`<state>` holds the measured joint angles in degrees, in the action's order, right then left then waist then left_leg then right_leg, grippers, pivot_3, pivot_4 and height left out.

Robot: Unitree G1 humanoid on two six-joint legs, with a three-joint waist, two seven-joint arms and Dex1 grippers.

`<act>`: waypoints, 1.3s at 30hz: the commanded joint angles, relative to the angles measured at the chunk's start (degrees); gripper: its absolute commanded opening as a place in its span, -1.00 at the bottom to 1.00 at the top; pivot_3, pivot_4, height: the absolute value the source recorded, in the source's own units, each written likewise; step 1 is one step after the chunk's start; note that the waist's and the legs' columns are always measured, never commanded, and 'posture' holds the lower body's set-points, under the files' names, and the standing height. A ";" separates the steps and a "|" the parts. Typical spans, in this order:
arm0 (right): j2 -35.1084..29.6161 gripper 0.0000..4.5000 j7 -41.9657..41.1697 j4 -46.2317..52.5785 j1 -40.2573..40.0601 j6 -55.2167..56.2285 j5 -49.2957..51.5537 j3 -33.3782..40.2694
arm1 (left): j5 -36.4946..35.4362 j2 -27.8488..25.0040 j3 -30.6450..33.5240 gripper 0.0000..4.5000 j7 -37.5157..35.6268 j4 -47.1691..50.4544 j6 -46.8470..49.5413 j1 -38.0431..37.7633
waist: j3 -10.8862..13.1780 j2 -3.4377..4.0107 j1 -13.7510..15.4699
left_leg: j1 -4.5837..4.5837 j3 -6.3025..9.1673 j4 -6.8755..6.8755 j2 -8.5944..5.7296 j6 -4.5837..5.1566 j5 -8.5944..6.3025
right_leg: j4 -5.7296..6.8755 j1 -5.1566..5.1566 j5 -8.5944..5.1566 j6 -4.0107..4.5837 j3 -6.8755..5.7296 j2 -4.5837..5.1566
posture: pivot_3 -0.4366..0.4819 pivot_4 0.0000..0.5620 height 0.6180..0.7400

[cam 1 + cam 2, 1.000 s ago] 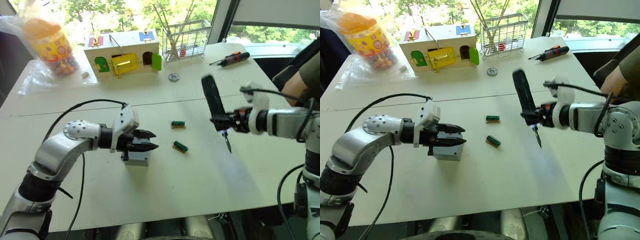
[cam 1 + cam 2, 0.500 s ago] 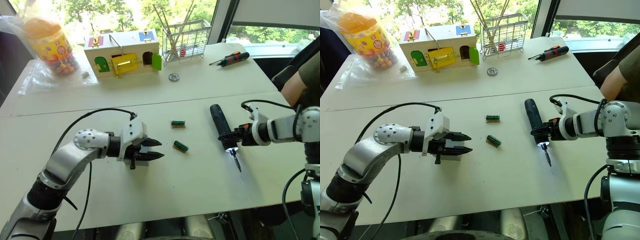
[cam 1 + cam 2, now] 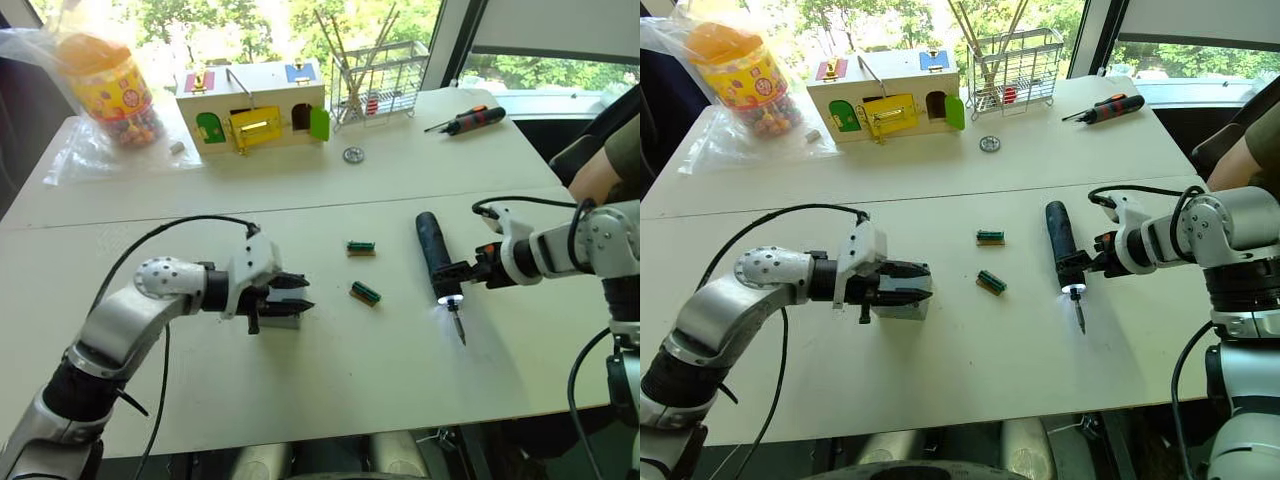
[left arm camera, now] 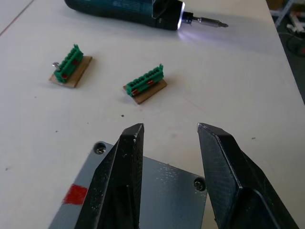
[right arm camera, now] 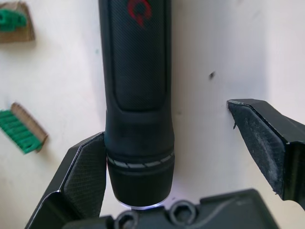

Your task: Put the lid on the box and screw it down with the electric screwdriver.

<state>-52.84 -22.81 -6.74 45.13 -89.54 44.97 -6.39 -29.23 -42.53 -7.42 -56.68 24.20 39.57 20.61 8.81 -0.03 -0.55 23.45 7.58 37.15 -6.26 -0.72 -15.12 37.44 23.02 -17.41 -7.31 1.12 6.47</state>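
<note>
Right wrist view: right claw [image 5: 178, 186] spread wide, electric screwdriver [image 5: 138, 90] lying on the counter [image 3: 970, 380], touching one finger only. Left claw [image 4: 169, 143] parted over the lidded box [image 4: 157, 191], centre-left. I have just set the screwdriver down.

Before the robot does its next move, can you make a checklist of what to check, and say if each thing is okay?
1. Lid on the box: ok, it sits flat with screws in two visible corners.
2. All four screws in: cannot tell, the fingers hide part of the lid.
3. Electric screwdriver set down: ok, it lies on the table, light on.
4. Right gripper let go: ok, open, one finger touching the tool.
5. Left gripper free: ok, open above the lid.
6. Green connectors out of the way: ok, apart from the box.
</note>
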 commanded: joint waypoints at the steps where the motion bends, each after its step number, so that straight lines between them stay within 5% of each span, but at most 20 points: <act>1: -2.01 0.99 -5.89 9.29 4.81 8.48 -2.12 0.29 | -3.78 -2.76 8.38 -0.20 -1.31 -3.03 0.94 0.07 | 0.07 0.10 -0.27 | 0.04 -0.01 -0.03 0.00 0.00 0.00 | 0.03 0.09 0.00 0.00 0.00 0.00 | -0.05 -0.47 1.00; 4: 1.23 0.99 -12.32 18.21 5.16 14.03 1.49 2.83 | -0.20 -8.30 11.27 -0.20 -3.42 -11.03 -2.32 0.20 | 0.07 0.11 -0.79 | 0.05 -0.02 -0.17 0.14 -0.02 0.00 | 0.07 0.25 0.00 -0.01 0.02 -0.13 | -0.05 -0.47 1.00; 8: 0.87 0.99 -21.69 35.13 -2.82 24.04 0.81 -2.82 | 4.68 -14.84 11.05 -0.20 -7.20 -19.31 -7.58 -1.12 | 0.07 0.10 -0.29 | 0.05 0.09 -0.30 0.30 -0.04 -0.01 | 0.09 0.32 0.00 -0.01 -0.06 -0.33 | -0.05 -0.47 1.00; 11: 6.90 0.99 -19.99 39.69 -9.80 24.56 2.68 -5.22 | 5.85 -17.29 11.35 -0.20 -8.76 -20.53 -8.91 -4.64 | 0.07 0.07 -0.18 | 0.05 0.08 -0.16 0.18 -0.04 -0.02 | 0.06 0.19 0.00 -0.01 -0.03 -0.15 | -0.05 -0.47 1.00; 25: 22.97 0.99 -13.59 32.20 -15.37 24.64 -6.33 -17.32 | 4.70 -6.82 6.58 -0.20 -0.52 -8.28 -2.38 -10.26 | 0.07 0.04 -0.24 | 0.04 0.08 -0.05 0.04 -0.10 0.02 | 0.24 0.24 0.04 -0.05 0.06 -0.02 | -0.05 -0.47 1.00; 34: 35.27 0.99 -9.08 31.99 -16.84 16.54 -1.35 -13.09 | 13.49 -0.11 -0.88 -0.20 1.32 -19.91 -9.13 1.73 | 0.04 -0.01 -0.13 | 0.03 0.16 -0.02 0.00 -0.17 0.07 | 0.48 0.31 0.04 -0.05 -0.01 -0.02 | -0.05 -0.47 1.00; 39: 32.91 0.99 -6.87 35.71 -16.71 14.24 -1.94 -10.36 | 17.24 -0.53 -1.43 -0.20 0.16 -25.74 -13.67 4.06 | 0.04 -0.01 -0.53 | 0.03 0.15 -0.02 -0.04 -0.17 0.07 | 0.55 0.36 0.04 -0.05 -0.05 0.00 | -0.05 -0.47 1.00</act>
<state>-18.85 -29.90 26.02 27.52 -75.07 42.60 -19.14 -12.88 -41.51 -9.85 -55.50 -1.29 27.66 24.80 8.85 -0.04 -1.08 23.48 7.72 37.12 -6.30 -0.90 -15.06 38.00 23.42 -17.37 -7.36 1.07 6.47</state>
